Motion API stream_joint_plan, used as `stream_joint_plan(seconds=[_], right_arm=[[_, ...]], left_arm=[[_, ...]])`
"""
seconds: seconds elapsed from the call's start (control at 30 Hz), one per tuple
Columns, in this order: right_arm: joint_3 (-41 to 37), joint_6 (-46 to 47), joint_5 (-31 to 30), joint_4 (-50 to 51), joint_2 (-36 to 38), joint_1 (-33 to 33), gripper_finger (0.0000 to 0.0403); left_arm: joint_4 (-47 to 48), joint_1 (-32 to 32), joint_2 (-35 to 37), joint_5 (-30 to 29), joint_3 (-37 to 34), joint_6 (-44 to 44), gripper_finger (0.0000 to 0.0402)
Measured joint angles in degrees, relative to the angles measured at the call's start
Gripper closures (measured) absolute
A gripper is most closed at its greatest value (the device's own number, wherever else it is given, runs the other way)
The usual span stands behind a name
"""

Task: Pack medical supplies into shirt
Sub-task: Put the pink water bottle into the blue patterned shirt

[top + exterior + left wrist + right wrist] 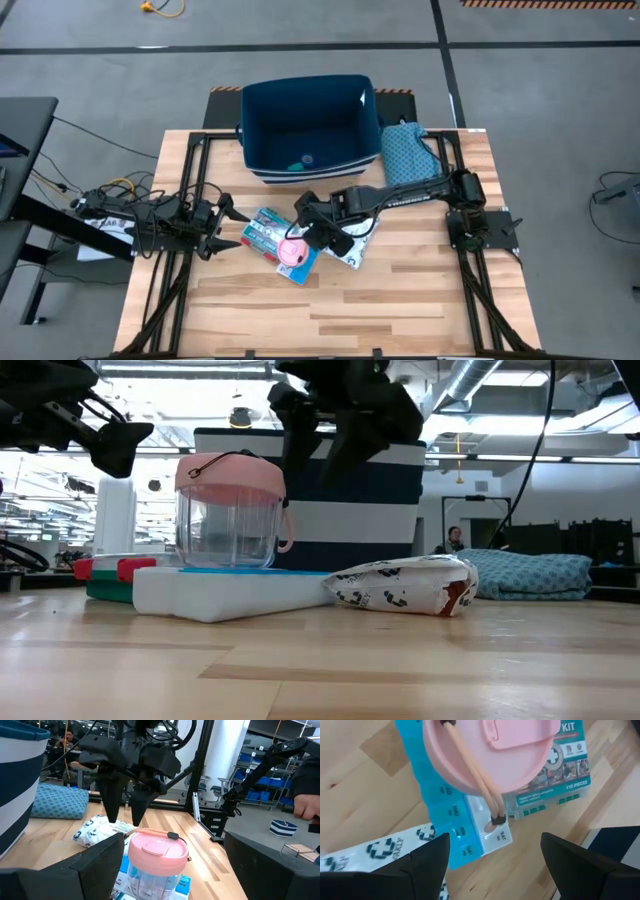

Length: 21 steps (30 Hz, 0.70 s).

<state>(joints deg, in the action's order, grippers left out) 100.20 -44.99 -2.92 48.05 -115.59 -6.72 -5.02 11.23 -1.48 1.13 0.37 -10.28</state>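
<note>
A clear jar with a pink lid (293, 250) (157, 851) stands on a blue pill organizer (447, 815), next to a flat first-aid kit box (262, 232) and a white printed pouch (400, 588). Small teal and blue rolls (303, 160) lie inside the navy bin. The blue patterned shirt (405, 152) lies bunched on the table, right of the bin. My right gripper (312, 235) (125, 805) hangs open just above and behind the jar, fingers pointing down, touching nothing. My left gripper (228, 225) is open, left of the supplies and facing them.
The navy, white-striped bin (262, 110) stands at the table's far edge, right behind the supplies. Bare wood fills the near half of the table (330, 310). A person's hand (305, 806) shows beyond the table in the left wrist view.
</note>
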Motion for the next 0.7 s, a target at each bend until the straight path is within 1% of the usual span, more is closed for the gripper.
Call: stream_joint_plan(seconds=[0.17, 0.3, 0.57, 0.67, 0.7], right_arm=[[-0.4, -0.1, 0.0, -2.3, 0.0, 0.0, 0.0101], [-0.4, -1.5, 0.1, -2.2, 0.0, 0.0, 0.0101], [-0.4, -2.0, 2.2, -2.3, 0.0, 0.0, 0.0101], [-0.2, -2.0, 2.7, -3.7, -2.0, 0.0, 0.0101], [-0.5, -2.0, 2.7, -2.0, -2.3, 0.0, 0.0101]], left_arm=[[0.0, 0.0, 0.0, 0.0, 0.0, 0.0, 0.0068], [0.0, 0.0, 0.0, 0.0, 0.0, 0.0, 0.0068], [0.0, 0.0, 0.0, 0.0, 0.0, 0.0, 0.0068], [0.0, 0.0, 0.0, 0.0, 0.0, 0.0, 0.0068], [0.0, 0.0, 0.0, 0.0, 0.0, 0.0, 0.0068]])
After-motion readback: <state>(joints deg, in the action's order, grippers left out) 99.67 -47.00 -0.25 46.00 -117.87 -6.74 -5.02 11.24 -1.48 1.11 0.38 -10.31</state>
